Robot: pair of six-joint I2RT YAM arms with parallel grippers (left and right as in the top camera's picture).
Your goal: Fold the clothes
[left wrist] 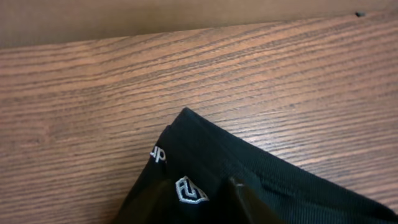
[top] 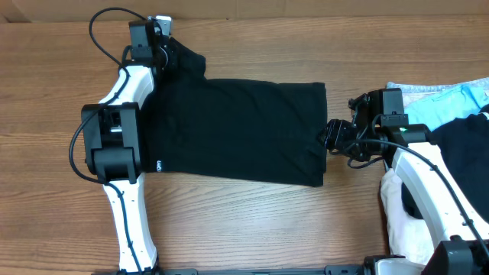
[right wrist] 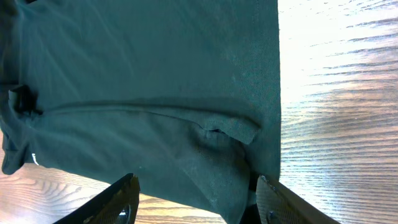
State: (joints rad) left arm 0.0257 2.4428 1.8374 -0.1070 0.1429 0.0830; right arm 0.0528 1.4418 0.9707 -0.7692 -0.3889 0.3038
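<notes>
T-shirt (top: 244,130), black, is lying spread across the centre of the wooden table (top: 46,92). Right gripper (top: 333,137) is hovering at its right edge, fingers spread apart. Left gripper (top: 170,55) is starting to close over its bunched upper-left corner, beside a small white logo (left wrist: 189,190).

The black T-shirt (top: 237,130) lies flat across the frame's centre on the worktop (top: 46,92), folded into a long rectangle. Its upper-left corner is bunched, with a tiny white tag (top: 159,164) lower left.
</notes>
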